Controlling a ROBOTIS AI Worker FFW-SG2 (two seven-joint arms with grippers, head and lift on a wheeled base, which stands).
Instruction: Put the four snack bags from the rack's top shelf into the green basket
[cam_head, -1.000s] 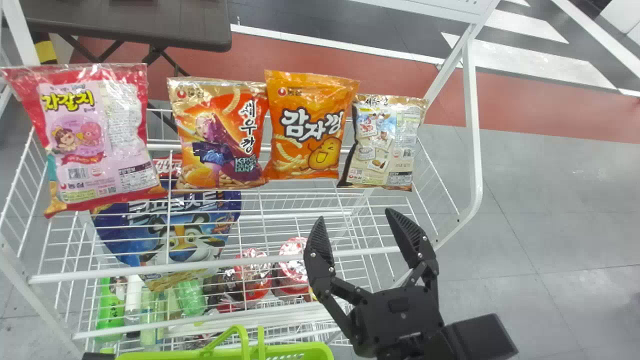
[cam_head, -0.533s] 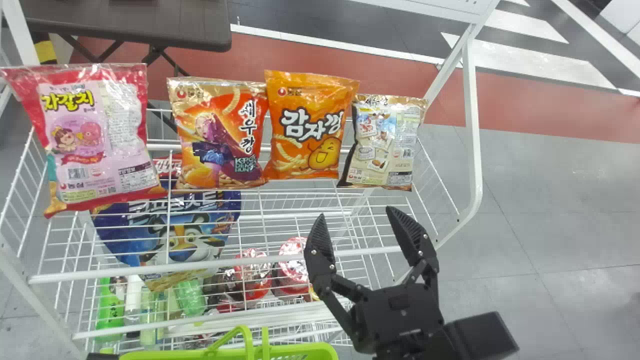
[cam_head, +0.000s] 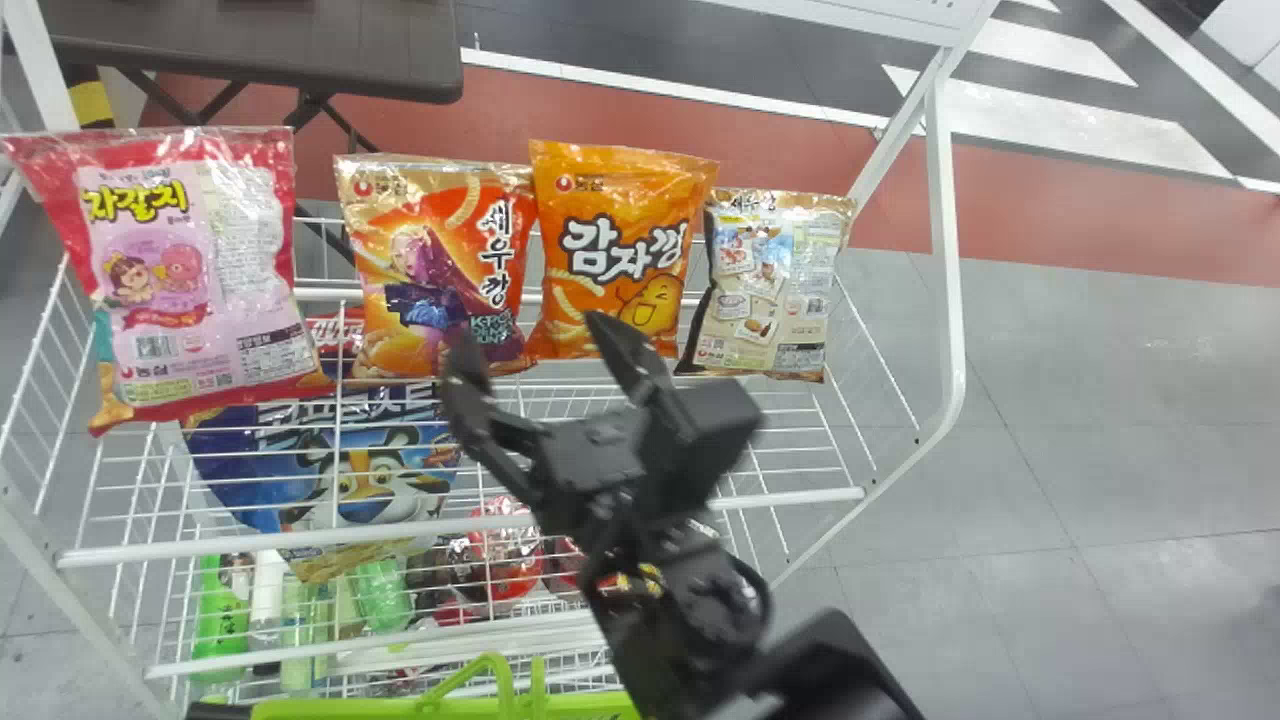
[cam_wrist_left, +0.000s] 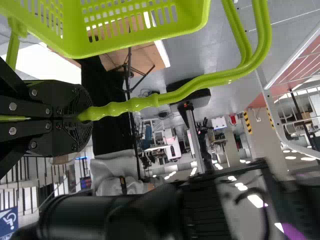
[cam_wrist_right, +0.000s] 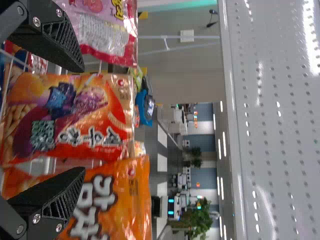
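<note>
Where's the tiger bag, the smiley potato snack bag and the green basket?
Tiger bag (cam_head: 368, 484): head view, the tiger's face.
Smiley potato snack bag (cam_head: 622, 250): head view, its middle.
Green basket (cam_wrist_left: 193, 16): left wrist view, its wall.

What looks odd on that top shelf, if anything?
Nothing looks spilled or torn. Mildly odd: the pink bag and beige bag at the ends show barcodes and small print, as if turned backwards, while the red-gold bag and orange bag between them seem to face front.
</note>
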